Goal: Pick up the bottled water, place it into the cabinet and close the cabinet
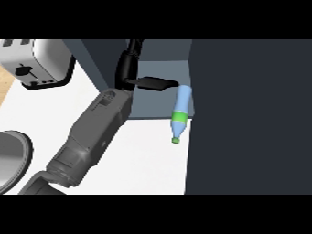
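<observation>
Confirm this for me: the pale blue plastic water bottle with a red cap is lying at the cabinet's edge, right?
Not quite: the cap is green, not red, as the head view shows. The pale blue plastic water bottle does lie at the dark cabinet's edge.

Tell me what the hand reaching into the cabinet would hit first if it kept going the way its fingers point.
Probably the cabinet's inner back wall: the left hand points its straight fingers forward into the cabinet, and only its thumb rightward at the bottle's upper end, almost touching. Depth is unclear.

Bottled water [180, 111] lying at cabinet [159, 98] edge
</observation>
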You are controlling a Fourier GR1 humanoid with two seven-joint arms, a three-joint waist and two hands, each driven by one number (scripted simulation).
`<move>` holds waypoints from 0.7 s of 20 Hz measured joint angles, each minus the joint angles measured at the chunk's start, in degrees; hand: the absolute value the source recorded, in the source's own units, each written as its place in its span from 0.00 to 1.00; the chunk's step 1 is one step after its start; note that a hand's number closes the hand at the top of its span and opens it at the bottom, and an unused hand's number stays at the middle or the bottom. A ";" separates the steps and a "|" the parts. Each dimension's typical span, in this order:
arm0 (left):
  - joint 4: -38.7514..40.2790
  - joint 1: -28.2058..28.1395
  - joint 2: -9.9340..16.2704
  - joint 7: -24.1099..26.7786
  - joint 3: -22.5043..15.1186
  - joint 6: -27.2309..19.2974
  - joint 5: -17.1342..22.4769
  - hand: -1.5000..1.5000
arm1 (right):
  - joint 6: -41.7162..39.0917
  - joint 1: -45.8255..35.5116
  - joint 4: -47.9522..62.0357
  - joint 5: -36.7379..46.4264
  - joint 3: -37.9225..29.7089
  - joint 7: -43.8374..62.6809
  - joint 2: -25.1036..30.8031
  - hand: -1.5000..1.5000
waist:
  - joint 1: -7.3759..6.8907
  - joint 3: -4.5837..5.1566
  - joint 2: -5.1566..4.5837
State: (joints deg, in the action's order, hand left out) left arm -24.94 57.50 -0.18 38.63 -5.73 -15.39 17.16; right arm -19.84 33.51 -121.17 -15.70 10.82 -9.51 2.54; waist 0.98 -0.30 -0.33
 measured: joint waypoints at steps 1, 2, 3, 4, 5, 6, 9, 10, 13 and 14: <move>-1.30 -0.78 -0.02 -0.41 -1.02 0.14 0.39 0.00 | 0.38 -0.08 0.17 0.23 0.00 -0.07 -0.29 0.00 | -0.26 0.01 0.09; -2.77 -2.75 0.12 -0.44 -0.92 0.57 1.04 0.00 | 0.77 -0.24 0.31 0.83 0.68 0.00 -0.75 0.00 | -0.85 0.07 0.34; -4.66 -4.01 0.05 -1.18 -1.83 1.32 1.63 0.00 | 0.68 0.11 0.18 0.59 0.39 0.02 -0.52 0.00 | -1.19 0.13 0.49; -6.54 -5.01 0.04 -2.07 -2.80 2.07 2.20 0.00 | 0.62 0.30 0.31 0.63 0.15 -0.16 -0.37 0.00 | -1.42 0.16 0.57; -8.50 -6.17 0.05 -2.65 -3.71 2.85 2.71 0.00 | 0.57 0.03 0.43 0.25 -0.36 -0.06 -0.16 0.00 | -1.63 0.15 0.65; -10.51 -7.22 0.09 -3.67 -4.15 3.76 3.51 0.00 | 0.66 0.17 0.23 0.12 -0.29 0.31 -0.10 0.00 | -1.77 0.17 0.66; -16.91 -10.92 0.13 -7.07 -6.34 4.49 5.27 0.00 | 1.45 0.57 -0.64 0.40 0.58 1.10 -0.64 0.00 | -2.38 0.17 0.86; -19.28 -12.48 0.14 -7.79 -7.02 4.40 5.63 0.00 | 1.71 0.26 -0.78 0.76 0.91 1.30 -0.81 0.00 | -2.51 0.15 0.92; -27.62 -18.89 0.17 -9.76 -9.24 3.49 6.28 0.00 | 1.85 1.49 -1.67 1.30 1.68 1.38 -0.79 0.00 | -3.05 0.14 1.25; -30.80 -21.06 0.33 -10.74 -9.87 3.14 6.49 0.00 | 1.90 2.00 -1.96 1.50 1.98 1.36 -0.81 0.00 | -3.18 0.14 1.32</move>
State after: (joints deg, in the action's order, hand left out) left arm -55.74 36.43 0.16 27.89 -15.60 -12.24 23.65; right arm -17.94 35.51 -123.13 -14.20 12.80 -8.15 1.73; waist -2.21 -0.16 0.99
